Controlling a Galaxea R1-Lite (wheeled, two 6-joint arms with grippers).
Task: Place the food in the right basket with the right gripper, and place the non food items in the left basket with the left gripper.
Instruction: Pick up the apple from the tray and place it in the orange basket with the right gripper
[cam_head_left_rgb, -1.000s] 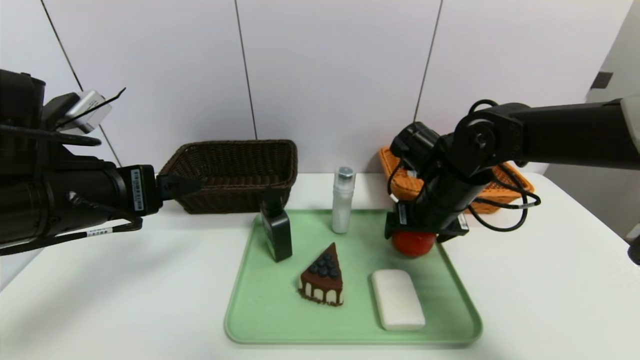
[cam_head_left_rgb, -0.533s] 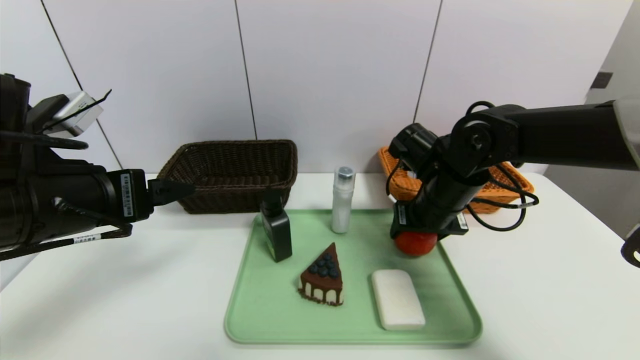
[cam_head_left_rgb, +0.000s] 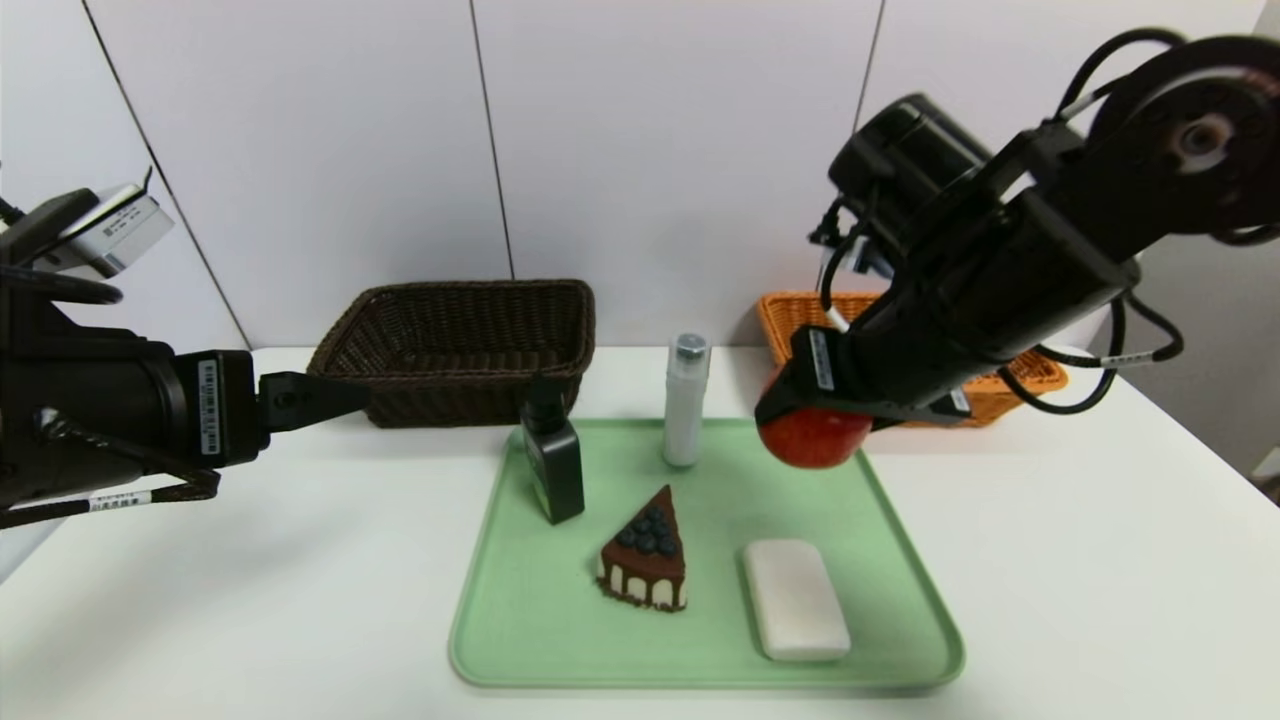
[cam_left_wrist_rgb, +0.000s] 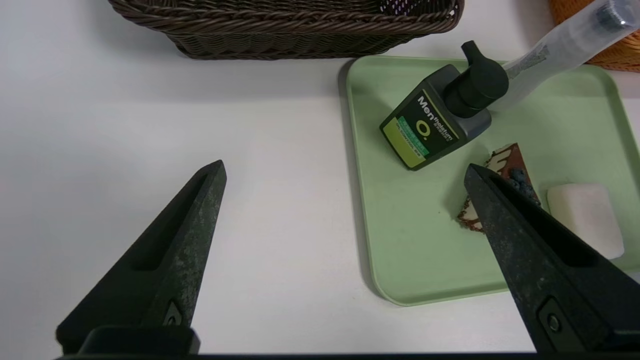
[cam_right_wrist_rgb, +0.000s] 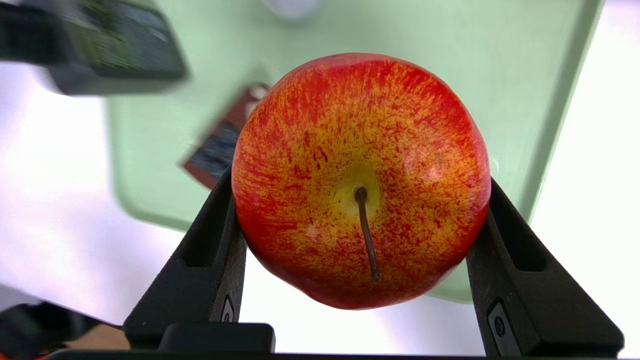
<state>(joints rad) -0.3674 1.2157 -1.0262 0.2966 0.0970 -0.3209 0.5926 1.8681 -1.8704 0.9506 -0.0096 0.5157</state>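
My right gripper (cam_head_left_rgb: 812, 425) is shut on a red apple (cam_head_left_rgb: 810, 438) (cam_right_wrist_rgb: 360, 180) and holds it in the air above the far right corner of the green tray (cam_head_left_rgb: 530, 640). Both fingers (cam_right_wrist_rgb: 220, 250) press the apple's sides. On the tray stand a dark pump bottle (cam_head_left_rgb: 552, 465) (cam_left_wrist_rgb: 440, 125) and a white spray bottle (cam_head_left_rgb: 685, 400), and there lie a chocolate cake slice (cam_head_left_rgb: 648, 552) and a white soap bar (cam_head_left_rgb: 795, 598). The orange right basket (cam_head_left_rgb: 1010, 385) lies behind the right arm. My left gripper (cam_left_wrist_rgb: 345, 172) (cam_head_left_rgb: 345, 392) hovers open and empty, left of the tray, before the dark left basket (cam_head_left_rgb: 460, 345).
The white table (cam_head_left_rgb: 250, 580) ends at a white wall close behind both baskets. The right arm's cables (cam_head_left_rgb: 1110, 370) hang over the orange basket.
My right gripper closed on the apple and lifted it off the tray, the arm rising high. The left arm drew back a little to the left.
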